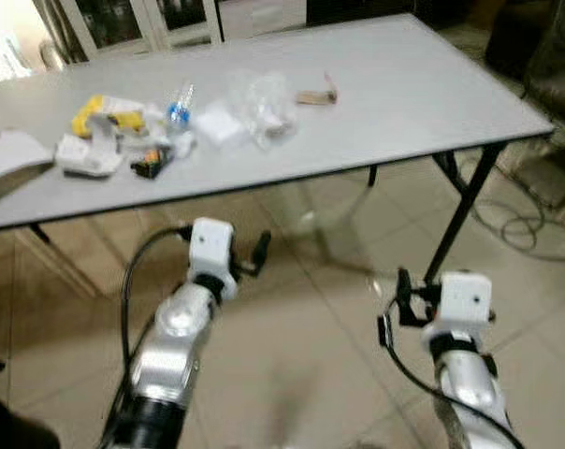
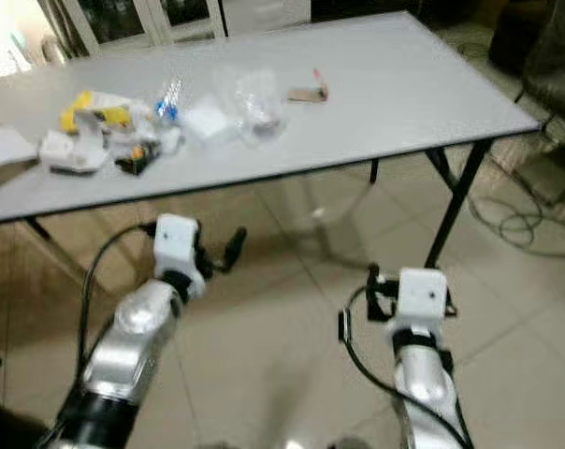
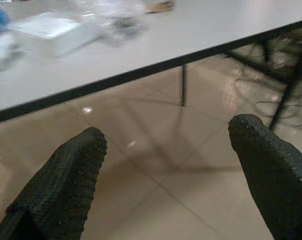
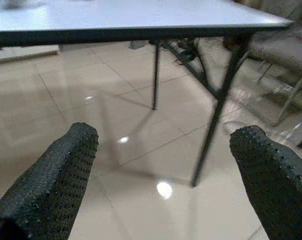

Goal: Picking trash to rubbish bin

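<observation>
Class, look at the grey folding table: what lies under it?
Under the table there is shiny beige tiled floor and black folding legs; cables lie just beyond its right end. The tabletop hides the floor further back.

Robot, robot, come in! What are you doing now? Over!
Left gripper and right gripper open, before the grey folding table. Trash pile, yellow wrapper, clear plastic bag, untouched. Nothing in the way.

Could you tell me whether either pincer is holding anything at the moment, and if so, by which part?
Nothing is held. The left pincer and right pincer are both open and empty, in front of the table edge.
</observation>
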You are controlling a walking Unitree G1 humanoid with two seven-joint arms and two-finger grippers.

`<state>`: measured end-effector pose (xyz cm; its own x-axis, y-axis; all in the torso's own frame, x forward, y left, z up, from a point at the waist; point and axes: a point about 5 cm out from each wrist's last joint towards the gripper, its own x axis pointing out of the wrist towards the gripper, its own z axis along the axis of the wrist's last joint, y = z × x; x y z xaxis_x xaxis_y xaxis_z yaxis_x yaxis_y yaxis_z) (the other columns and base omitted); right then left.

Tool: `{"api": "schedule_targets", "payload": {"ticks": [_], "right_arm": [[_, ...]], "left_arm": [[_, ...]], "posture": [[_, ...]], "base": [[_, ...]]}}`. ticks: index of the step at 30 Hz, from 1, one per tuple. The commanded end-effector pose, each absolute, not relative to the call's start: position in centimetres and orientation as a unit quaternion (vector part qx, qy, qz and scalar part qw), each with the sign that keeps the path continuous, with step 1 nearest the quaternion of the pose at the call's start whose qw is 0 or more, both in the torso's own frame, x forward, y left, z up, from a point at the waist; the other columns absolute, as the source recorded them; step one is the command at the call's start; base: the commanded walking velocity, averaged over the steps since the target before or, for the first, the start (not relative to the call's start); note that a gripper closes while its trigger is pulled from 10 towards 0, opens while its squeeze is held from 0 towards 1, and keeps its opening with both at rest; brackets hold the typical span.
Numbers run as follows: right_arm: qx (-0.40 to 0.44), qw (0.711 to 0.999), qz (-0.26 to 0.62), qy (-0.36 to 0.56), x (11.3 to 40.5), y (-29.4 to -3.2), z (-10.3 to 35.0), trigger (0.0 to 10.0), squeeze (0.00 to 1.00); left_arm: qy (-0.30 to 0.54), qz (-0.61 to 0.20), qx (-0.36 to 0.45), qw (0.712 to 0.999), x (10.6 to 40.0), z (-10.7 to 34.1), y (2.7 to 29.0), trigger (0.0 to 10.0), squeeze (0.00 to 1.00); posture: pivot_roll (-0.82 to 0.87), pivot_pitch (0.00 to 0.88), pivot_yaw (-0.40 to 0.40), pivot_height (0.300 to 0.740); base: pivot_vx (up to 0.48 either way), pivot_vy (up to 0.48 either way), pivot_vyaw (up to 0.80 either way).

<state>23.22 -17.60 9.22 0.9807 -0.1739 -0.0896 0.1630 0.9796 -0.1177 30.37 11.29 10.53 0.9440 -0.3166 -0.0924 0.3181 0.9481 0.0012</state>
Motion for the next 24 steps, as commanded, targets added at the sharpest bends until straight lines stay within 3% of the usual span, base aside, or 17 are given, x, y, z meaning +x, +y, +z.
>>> {"api": "schedule_targets", "payload": {"ticks": [1,13,18,24], "right_arm": [[-0.051,0.994,-0.087,0.041,23.16,-17.51,9.61,10.0,0.0],[-0.05,0.995,-0.08,0.034,23.26,-17.49,9.77,10.0,0.0],[-0.055,0.995,-0.074,0.034,23.26,-17.44,9.74,10.0,0.0],[-0.056,0.995,-0.071,0.034,23.31,-17.42,9.69,10.0,0.0]], "left_arm": [[0.045,-0.152,0.019,0.987,30.57,10.63,11.74,10.0,0.0],[0.054,-0.146,0.027,0.987,30.72,10.18,12.06,10.0,0.0],[0.053,-0.148,0.024,0.987,30.68,10.19,11.85,10.0,0.0],[0.052,-0.146,0.024,0.988,30.78,10.2,11.85,10.0,0.0]], "posture": [[-0.13,0.087,0.087,0.74],[-0.14,0.077,0.085,0.74],[-0.14,0.075,0.08,0.74],[-0.14,0.07,0.081,0.74]], "base": [[0.0,-0.48,0.0],[0.0,-0.459,0.0],[0.0,0.0,0.0],[0.0,0.0,0.72]]}}
